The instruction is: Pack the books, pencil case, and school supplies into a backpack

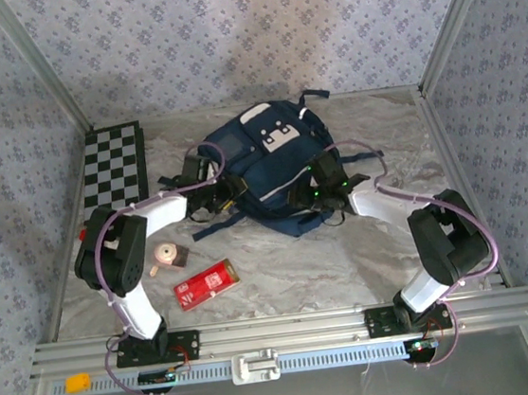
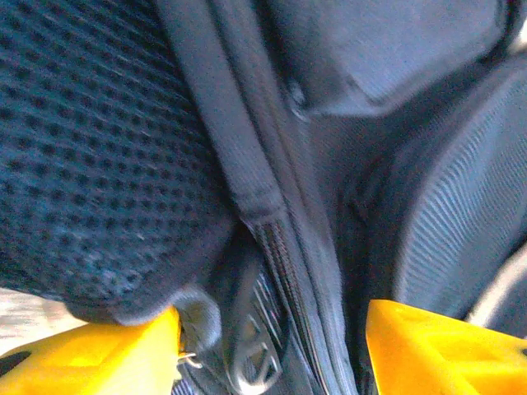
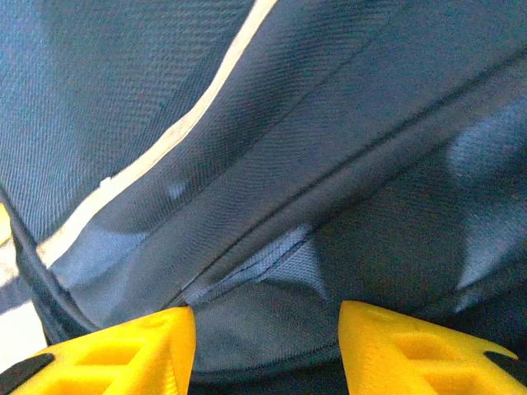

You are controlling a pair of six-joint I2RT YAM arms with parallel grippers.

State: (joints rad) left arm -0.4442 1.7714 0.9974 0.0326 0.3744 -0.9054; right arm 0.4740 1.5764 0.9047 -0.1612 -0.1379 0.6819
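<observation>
Big navy fabric backpack [image 1: 273,153]: left claw [image 1: 227,190] straddles zip at near-left edge, right claw [image 1: 306,196] near-right; both jaws apart.

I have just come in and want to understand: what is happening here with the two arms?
Both arms are at the navy backpack lying on the table. The left gripper is at its left side, by a zipper; the right gripper is at its right side. Each has fabric between its fingers, but a firm grip cannot be confirmed. The red pencil case lies in front of the backpack, not yet packed.
</observation>
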